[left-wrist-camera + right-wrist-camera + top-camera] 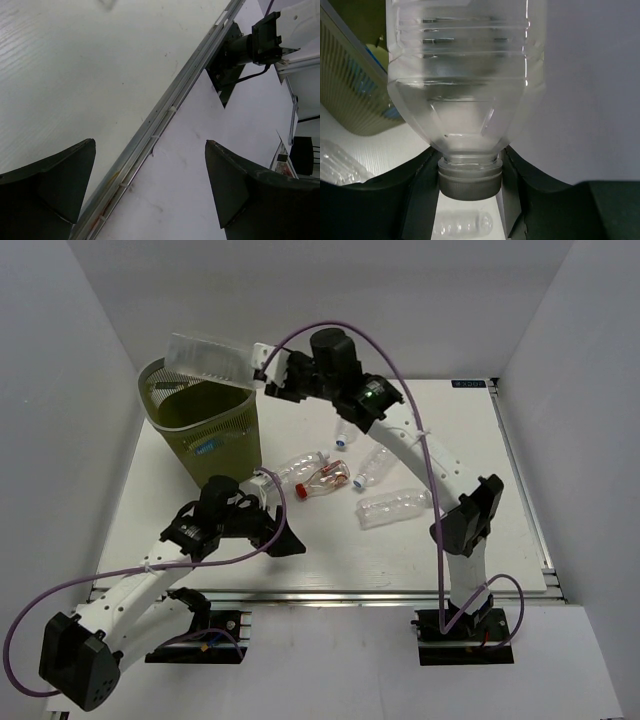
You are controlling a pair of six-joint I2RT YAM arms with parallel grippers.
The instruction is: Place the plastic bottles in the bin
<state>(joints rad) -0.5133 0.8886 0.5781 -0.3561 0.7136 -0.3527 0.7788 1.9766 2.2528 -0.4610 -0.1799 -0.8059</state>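
Observation:
The olive-green wire-mesh bin (222,436) stands at the table's back left; in the right wrist view its wall (351,102) is on the left. My right gripper (262,371) is shut on the grey cap and neck of a large clear bottle (210,357), held roughly level above the bin's far rim. The wrist view shows the cap (469,181) pinched between both fingers. Several small clear bottles lie mid-table: a red-capped one (305,469), two blue-capped ones (343,433), and two others (373,468), (395,508). My left gripper (279,512) is open and empty, near the front.
The left gripper (150,170) hangs over the table's metal front rail (165,112), with the right arm's base (242,47) beyond it. White walls enclose the table on three sides. Something blue shows through the bin's mesh (367,85).

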